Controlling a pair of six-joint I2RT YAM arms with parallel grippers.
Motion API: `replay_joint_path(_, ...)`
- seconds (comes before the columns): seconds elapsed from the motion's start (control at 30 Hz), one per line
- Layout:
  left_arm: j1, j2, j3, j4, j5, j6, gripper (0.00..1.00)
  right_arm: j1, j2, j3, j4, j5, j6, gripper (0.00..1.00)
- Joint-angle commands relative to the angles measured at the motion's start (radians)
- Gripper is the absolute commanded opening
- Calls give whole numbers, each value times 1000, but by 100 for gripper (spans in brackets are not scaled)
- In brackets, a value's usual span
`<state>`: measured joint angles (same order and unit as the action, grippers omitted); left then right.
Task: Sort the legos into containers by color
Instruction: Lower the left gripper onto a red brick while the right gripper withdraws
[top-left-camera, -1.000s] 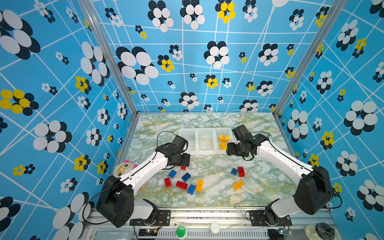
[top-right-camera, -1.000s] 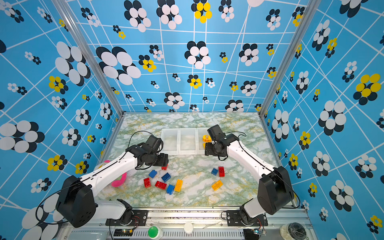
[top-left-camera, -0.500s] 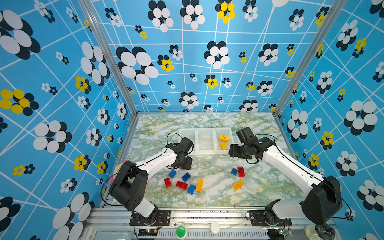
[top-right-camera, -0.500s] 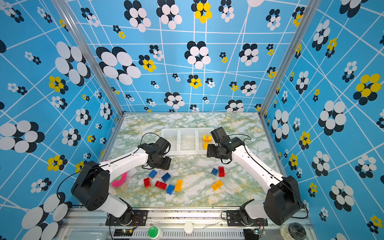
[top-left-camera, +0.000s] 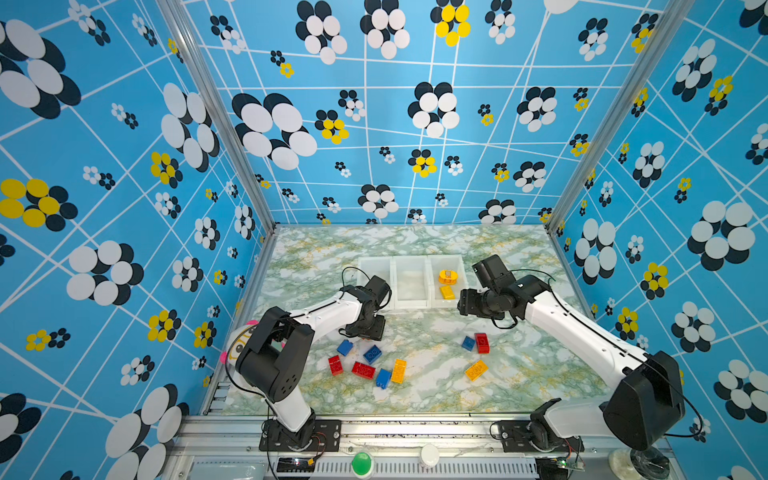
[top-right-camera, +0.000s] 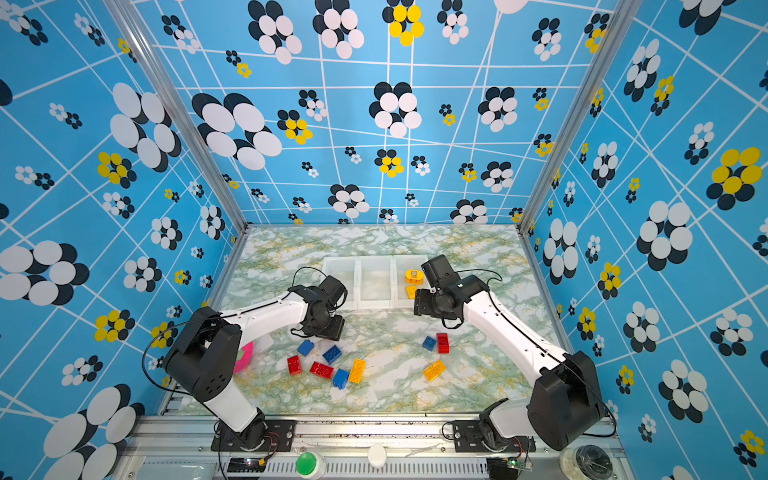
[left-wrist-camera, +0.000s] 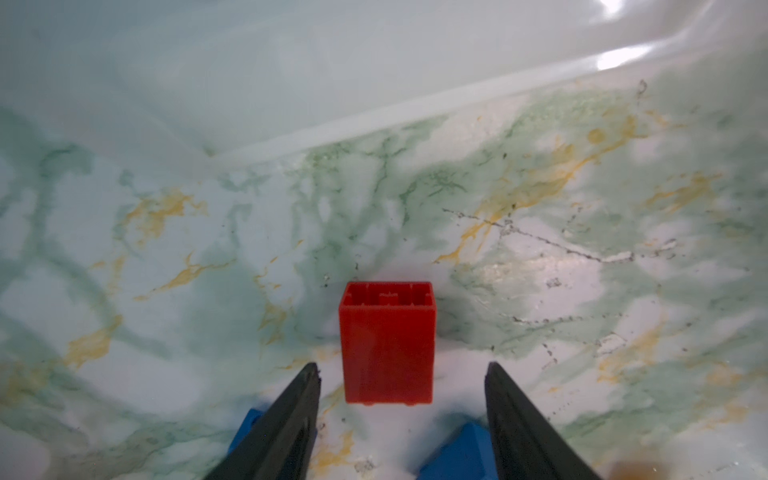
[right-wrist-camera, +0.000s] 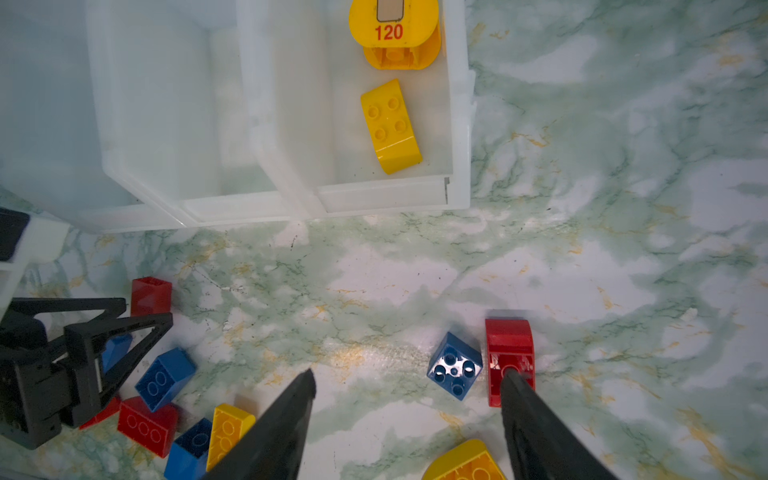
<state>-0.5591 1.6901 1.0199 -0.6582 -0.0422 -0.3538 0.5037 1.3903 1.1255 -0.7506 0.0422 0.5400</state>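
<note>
Jaws of the left gripper (left-wrist-camera: 402, 365) stood spread around a red lego (left-wrist-camera: 386, 345), not touching it, on the table (left-wrist-camera: 166, 249) near the containers (top-left-camera: 393, 266); the arm's elbow had swung inward since a second before.

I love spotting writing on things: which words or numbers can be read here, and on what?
"120", in red, on the rounded yellow piece in the end container.
Grey patch above it: nothing readable.
Stud marks on the other bricks: too small to read.
</note>
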Motion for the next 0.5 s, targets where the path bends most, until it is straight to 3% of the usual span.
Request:
replay_joint_path(0.0,-8,25,29,4,-19,9,62,9,-25,-13,-7,-7,17,73)
replay_joint_path(0.27,-7,57,29,20,-18,5,53,10,-24,-19,-4,-8,21,73)
replay_joint_path(0.47,-10,50,26,19,-28,1,38,10,-25,-15,-6,-7,21,73)
